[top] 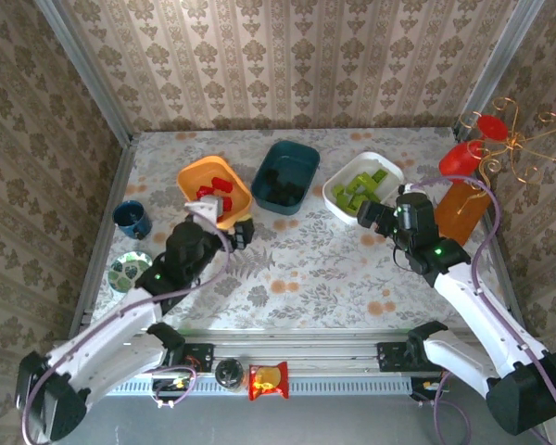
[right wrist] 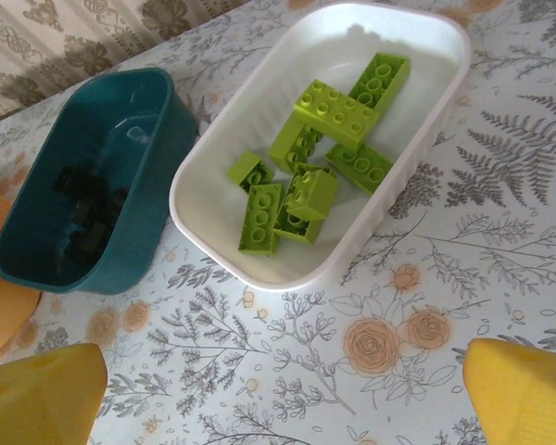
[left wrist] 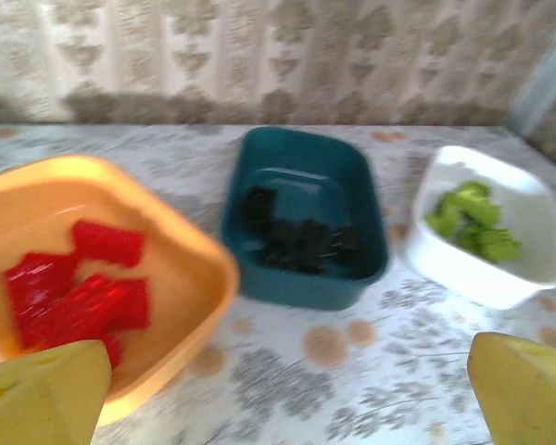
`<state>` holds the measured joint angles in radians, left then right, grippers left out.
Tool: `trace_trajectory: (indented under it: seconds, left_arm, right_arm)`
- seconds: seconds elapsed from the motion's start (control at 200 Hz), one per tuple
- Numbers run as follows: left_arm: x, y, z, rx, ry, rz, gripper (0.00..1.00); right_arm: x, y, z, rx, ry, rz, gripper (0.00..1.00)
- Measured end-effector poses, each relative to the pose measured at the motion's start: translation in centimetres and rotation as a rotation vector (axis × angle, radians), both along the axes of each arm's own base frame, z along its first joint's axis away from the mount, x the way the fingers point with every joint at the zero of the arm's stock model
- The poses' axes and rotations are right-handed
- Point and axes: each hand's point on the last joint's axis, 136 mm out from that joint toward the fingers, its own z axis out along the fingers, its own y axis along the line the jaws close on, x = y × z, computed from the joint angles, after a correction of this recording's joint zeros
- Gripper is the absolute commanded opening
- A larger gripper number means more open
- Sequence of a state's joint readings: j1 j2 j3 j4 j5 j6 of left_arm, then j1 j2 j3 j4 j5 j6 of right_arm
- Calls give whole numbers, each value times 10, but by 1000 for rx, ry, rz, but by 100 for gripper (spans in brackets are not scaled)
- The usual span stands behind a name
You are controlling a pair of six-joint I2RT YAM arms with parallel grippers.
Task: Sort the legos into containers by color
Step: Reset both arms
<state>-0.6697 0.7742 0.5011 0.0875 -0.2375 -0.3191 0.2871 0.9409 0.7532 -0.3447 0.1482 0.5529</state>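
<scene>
Sorting looks done: red bricks (top: 215,188) in the orange bin (top: 190,176), black bricks (top: 278,190) in the teal bin (top: 301,158), green bricks (top: 360,190) in the white bin (top: 389,171). The left end effector (top: 224,221) and right end effector (top: 371,218) gape wide and empty beside the rims. A careless swing could tip a bin.

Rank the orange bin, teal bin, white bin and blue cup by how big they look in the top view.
1. Largest, too alike to rank: orange bin, teal bin, white bin.
2. Smallest, clearly: blue cup.
</scene>
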Motion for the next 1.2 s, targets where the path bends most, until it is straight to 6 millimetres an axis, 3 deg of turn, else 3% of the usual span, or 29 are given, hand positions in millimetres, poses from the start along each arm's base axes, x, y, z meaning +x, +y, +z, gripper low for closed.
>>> trace_trajectory:
  seconds: [0.125, 0.27, 0.49, 0.755, 0.84, 0.935, 1.2]
  left_arm:
    - [1, 37, -16, 34, -5, 150, 100]
    - [7, 58, -27, 83, 3, 249, 100]
    - [27, 105, -47, 180, 72, 439, 100]
    - [52, 186, -47, 228, 129, 697, 100]
    - [61, 208, -60, 239, 166, 741, 100]
    - [71, 214, -85, 273, 217, 725, 100]
    - [83, 197, -132, 373, 151, 613, 100]
  right_arm:
    - [2, 6, -8, 7, 23, 23, 100]
    - [5, 7, -13, 6, 37, 28, 100]
    - [9, 9, -9, 13, 9, 31, 100]
    - [13, 11, -14, 34, 1, 18, 100]
    - [13, 11, -20, 39, 8, 12, 100]
    - [13, 11, -25, 42, 12, 10, 100]
    - [16, 11, -24, 56, -7, 0, 100]
